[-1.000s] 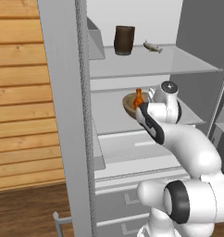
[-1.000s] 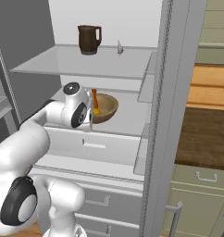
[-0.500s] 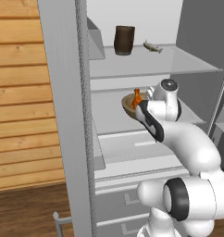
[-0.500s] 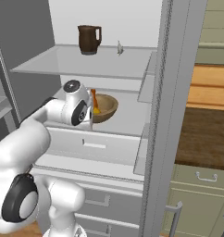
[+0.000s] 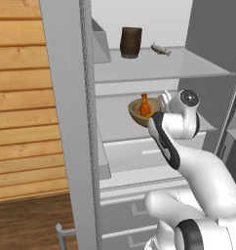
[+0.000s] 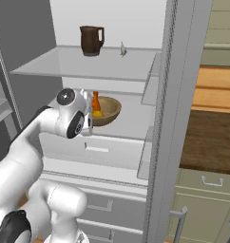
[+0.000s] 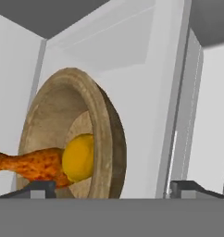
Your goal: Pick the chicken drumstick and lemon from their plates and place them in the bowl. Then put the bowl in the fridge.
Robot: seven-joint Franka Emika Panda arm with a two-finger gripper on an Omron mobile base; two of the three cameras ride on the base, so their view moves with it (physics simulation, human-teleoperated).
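The light-tan wooden bowl (image 5: 137, 113) (image 6: 109, 110) (image 7: 102, 134) stands on the middle shelf inside the fridge (image 5: 65, 97) (image 6: 181, 95). In it lie the chicken drumstick (image 5: 145, 104) (image 6: 95, 100) (image 7: 29, 165), bone end up, and the yellow lemon (image 6: 97, 114) (image 7: 79, 157). My gripper (image 7: 111, 189) is open right at the bowl's near side. Its fingertips (image 7: 39, 187) stand wide on either side of the thick rim and do not press it. The plates are out of view.
A dark brown jug (image 5: 130, 42) (image 6: 91, 40) and a small fish-like item (image 5: 160, 49) (image 6: 122, 48) sit on the glass shelf above. Drawers (image 5: 139, 156) (image 6: 98, 149) lie below the bowl's shelf. The grey fridge door (image 5: 217, 58) stands open beside the arm.
The jaws have opened off the bowl's rim, leaving the bowl resting on the shelf. The hand has drawn back a little from it.
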